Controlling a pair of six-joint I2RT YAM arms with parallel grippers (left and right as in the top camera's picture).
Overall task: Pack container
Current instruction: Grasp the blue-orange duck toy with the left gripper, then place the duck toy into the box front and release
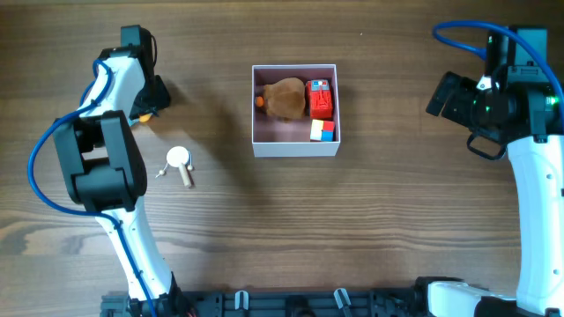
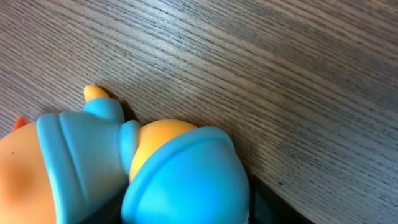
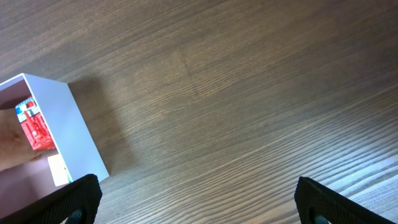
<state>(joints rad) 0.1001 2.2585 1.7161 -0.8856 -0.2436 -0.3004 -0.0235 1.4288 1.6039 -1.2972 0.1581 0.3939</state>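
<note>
The container (image 1: 295, 148), a square white box with a pale pink inside, stands mid-table. It holds a brown plush (image 1: 285, 97), a red toy (image 1: 320, 99) and a coloured cube (image 1: 322, 130). My left gripper (image 1: 146, 104) is at the far left, low over the table. A blue and orange toy (image 2: 174, 174) fills the lower left of the left wrist view and lies on the wood between the jaws; the fingers are mostly hidden behind it. My right gripper (image 3: 199, 205) is open and empty, right of the container, whose wall (image 3: 68, 124) shows at the left of the right wrist view.
A small white piece with a wooden handle (image 1: 181, 163) lies on the table below the left gripper. The arm bases stand along the front edge.
</note>
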